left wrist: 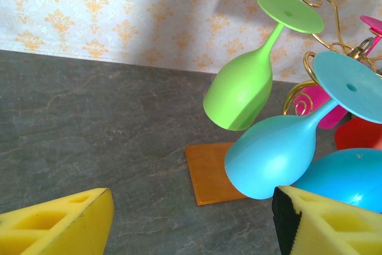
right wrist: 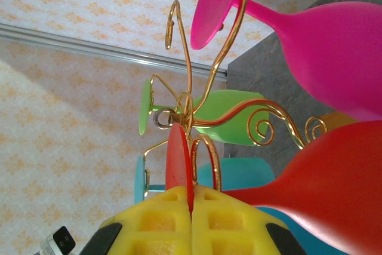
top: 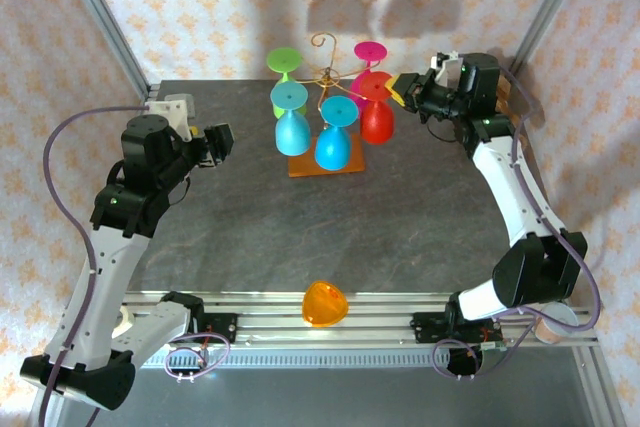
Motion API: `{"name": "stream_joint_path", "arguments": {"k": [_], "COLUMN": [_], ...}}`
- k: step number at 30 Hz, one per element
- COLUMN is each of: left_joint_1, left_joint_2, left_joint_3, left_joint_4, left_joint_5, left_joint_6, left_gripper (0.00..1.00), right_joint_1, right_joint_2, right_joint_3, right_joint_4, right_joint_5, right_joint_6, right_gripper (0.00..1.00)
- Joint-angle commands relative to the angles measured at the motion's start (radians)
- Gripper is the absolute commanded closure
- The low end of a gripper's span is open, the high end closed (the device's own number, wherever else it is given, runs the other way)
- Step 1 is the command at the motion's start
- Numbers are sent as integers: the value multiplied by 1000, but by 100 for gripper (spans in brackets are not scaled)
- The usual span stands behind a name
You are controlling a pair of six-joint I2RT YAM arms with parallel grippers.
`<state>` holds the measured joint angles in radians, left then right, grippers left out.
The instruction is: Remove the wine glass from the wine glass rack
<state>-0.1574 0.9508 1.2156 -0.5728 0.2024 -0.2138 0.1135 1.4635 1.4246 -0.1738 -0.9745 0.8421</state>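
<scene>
Progress stands at the grasp: right claw is clenched on the foot disc of the red wine glass, which hangs on the wine glass rack. Lifting it free remains. Left claw hangs released, well apart.

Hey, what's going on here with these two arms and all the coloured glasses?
The right pincer is shut on the foot of the red wine glass, which hangs upside down on the gold wine glass rack. The green glass, pink glass and two blue glasses hang there too. The left pincer is open above the table, left of the rack, holding nothing.
</scene>
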Motion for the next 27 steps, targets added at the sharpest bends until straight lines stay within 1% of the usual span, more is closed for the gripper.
{"name": "stream_joint_path", "arguments": {"k": [1,2,6,15,27], "left_joint_1": [-3,-5,-32,-98,-106], "left_joint_2": [-9,-4,16,37,37], "left_joint_3": [14,22,46,65,57], "left_joint_4": [-13,-22,-66,-104,-88], "left_joint_5": [29,34,-1,-65,-79], "left_joint_6": [36,45,85,120,118], "left_gripper": [27,27,28,28,28], "right_joint_1": [7,8,8,36,46], "right_joint_2": [-9,-11,-9,-3,15], "right_joint_3": [60,67,75,86,103], "right_joint_4": [-25,-34,-53,-86,-104], "right_joint_5": [-32,-32,-34,-26,-24], "right_joint_6": [18,15,12,-14,-31], "right_gripper": [100,100,100,100,100]}}
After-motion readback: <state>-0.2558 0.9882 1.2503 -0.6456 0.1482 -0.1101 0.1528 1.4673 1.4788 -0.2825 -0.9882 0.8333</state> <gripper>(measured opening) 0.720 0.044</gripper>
